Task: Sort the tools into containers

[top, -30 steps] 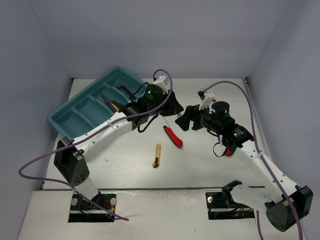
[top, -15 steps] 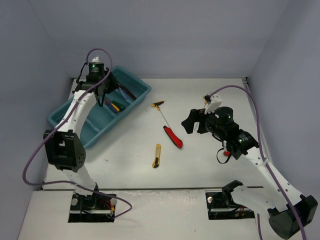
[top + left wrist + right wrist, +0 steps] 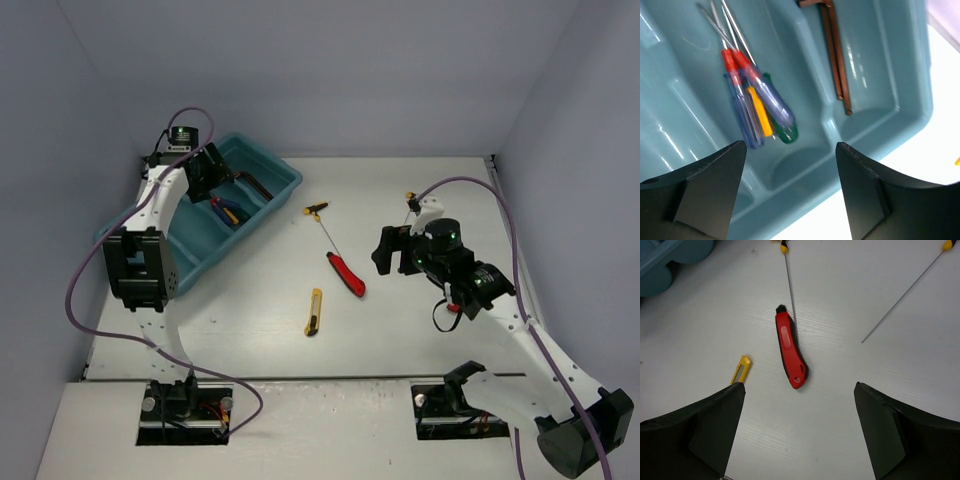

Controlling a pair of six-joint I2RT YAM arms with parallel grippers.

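Observation:
The teal tray (image 3: 272, 200) stands at the back left. One of its compartments (image 3: 805, 170) holds several screwdrivers: blue (image 3: 771, 99), orange (image 3: 760, 111) and green (image 3: 783, 132). Dark hex keys (image 3: 836, 60) lie in the neighbouring compartment. My left gripper (image 3: 208, 172) hangs open above the screwdrivers with nothing between its fingers. On the table lie a red utility knife (image 3: 346, 272), a yellow knife (image 3: 314, 311) and a T-handle driver (image 3: 318, 210). My right gripper (image 3: 385, 250) stands open above the red knife (image 3: 790, 352), the yellow knife (image 3: 741, 369) to its left.
A second thin T-handle driver (image 3: 905, 290) lies at the right of the right wrist view, its handle (image 3: 410, 197) beside the right arm's purple cable. The tray's rounded corner (image 3: 670, 255) shows top left there. Grey walls close the table on three sides.
The left arm swung from the table's middle back over the tray, and its jaws then opened there. The right gripper opened wider and drifted slightly right.

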